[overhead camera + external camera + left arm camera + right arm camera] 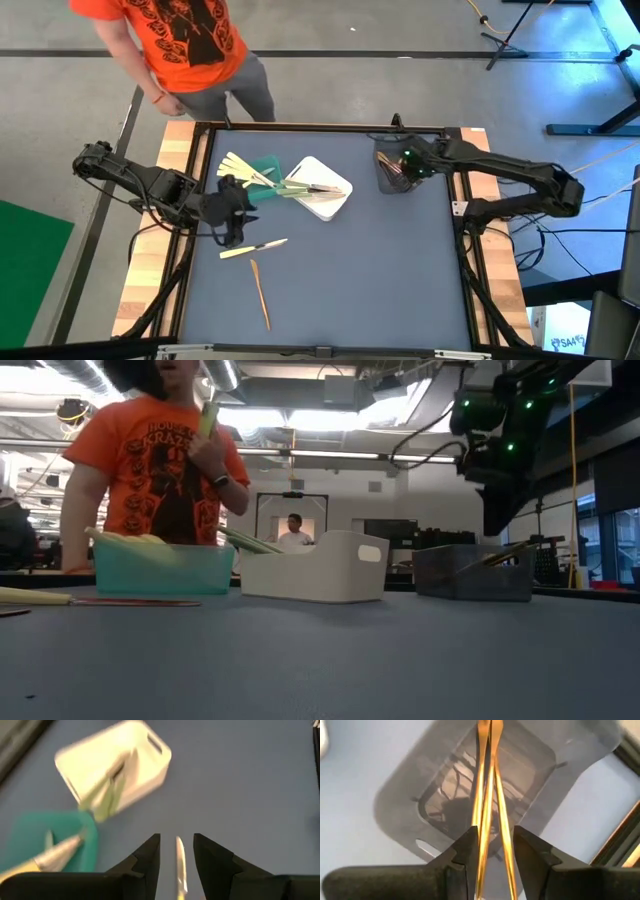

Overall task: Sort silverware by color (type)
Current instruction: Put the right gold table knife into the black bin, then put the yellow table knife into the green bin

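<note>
The left gripper [228,205] hangs just inside the left edge of the tabletop [380,270], beside the green bin [262,170]. Its own wrist view shows its fingers [147,857] apart with a pale yellow knife [180,865] seen through the gap between them, lying on the tabletop well below. The right gripper [400,165] is over the grey bin [392,175] near the far right corner. In its wrist view three orange-brown utensils [487,805] show between its fingers [470,852], down in that bin, and the fingers are part open. The green bin sits toward the far left corner and holds several pale yellow utensils [238,165] that stick out over its rim. Just beside it, toward the middle of the far edge, the white bin [322,190] carries light green utensils [285,188] leaning out over its left side and a silver piece [325,187] lying across it. On the bare tabletop toward the near left, a yellow-handled knife [255,248] lies roughly crosswise, and a thin orange-brown utensil [260,293] lies nearer the front edge, pointing toward that edge. A person in an orange shirt [180,40] stands beyond the far left corner of the tabletop; in the low view the person holds something light green up in one hand [210,455].
</note>
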Action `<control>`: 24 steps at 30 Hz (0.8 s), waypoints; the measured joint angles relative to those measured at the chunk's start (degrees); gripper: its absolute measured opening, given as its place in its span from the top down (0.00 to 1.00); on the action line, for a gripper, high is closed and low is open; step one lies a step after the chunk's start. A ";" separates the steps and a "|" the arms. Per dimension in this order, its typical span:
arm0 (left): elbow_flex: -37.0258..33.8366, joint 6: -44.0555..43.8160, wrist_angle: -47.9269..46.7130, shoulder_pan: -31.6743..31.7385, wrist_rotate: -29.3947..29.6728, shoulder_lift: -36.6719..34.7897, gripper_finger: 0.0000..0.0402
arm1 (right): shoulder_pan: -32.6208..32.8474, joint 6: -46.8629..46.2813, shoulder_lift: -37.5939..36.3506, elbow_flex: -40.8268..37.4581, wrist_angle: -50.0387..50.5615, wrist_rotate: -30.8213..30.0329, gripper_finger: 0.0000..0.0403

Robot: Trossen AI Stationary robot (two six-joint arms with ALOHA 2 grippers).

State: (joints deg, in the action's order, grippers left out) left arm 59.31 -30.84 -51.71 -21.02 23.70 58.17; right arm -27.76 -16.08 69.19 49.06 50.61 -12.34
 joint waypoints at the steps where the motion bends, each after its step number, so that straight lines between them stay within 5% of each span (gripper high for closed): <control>1: 0.00 -1.99 -1.00 0.00 -0.84 0.00 0.72 | 0.04 -0.03 -1.05 0.00 -0.04 0.23 0.73; 9: -1.59 -11.05 -3.12 -1.88 -5.17 0.00 0.72 | 1.06 -0.50 -8.46 0.00 -1.04 6.54 0.73; 16: -8.33 -17.44 -3.19 -5.12 -6.11 0.00 0.72 | 10.73 -0.16 -10.56 0.00 -8.60 6.93 0.73; 24: -16.19 -24.04 -2.77 -7.32 -14.46 0.00 0.72 | 20.84 -0.11 -10.02 0.00 -15.10 6.88 0.73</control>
State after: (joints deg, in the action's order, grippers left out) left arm 43.12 -54.88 -54.48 -28.34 9.24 58.17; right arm -6.92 -16.19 59.17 49.06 35.51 -5.46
